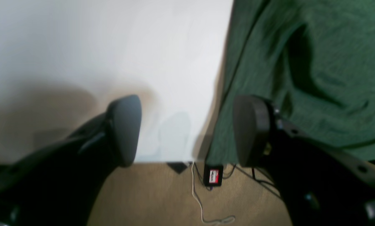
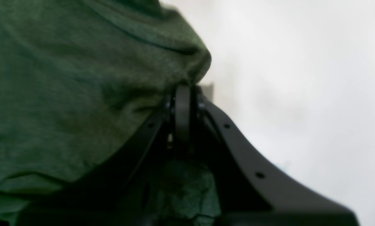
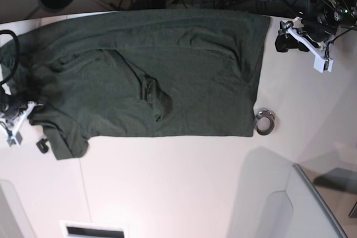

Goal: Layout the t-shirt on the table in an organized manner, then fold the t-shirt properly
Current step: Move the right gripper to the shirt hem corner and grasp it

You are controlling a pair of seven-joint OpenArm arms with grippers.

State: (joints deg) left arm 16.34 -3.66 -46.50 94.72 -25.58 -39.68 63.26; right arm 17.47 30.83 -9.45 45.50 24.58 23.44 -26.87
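The right gripper (image 2: pixel 182 91) is pinched tight on a bit of the t-shirt (image 3: pixel 150 71), at the sleeve end; the cloth bunches up just above its tips. The left gripper (image 1: pixel 187 128) is partly open and holds nothing; it hangs over the far edge of the table (image 1: pixel 96 56), just beside the shirt's straight hem.

The shirt lies spread on the table, mostly flat, with some bumps and a fold in the middle. It looks soft, light and floppy, so it will sag and wrinkle if lifted by one spot; I think it is best to hold it at corners and edges, like the hem and the sleeves, and pull gently.

I count one shirt, one table, two grippers and one small metal ring (image 3: pixel 264 121) near the hem corner.
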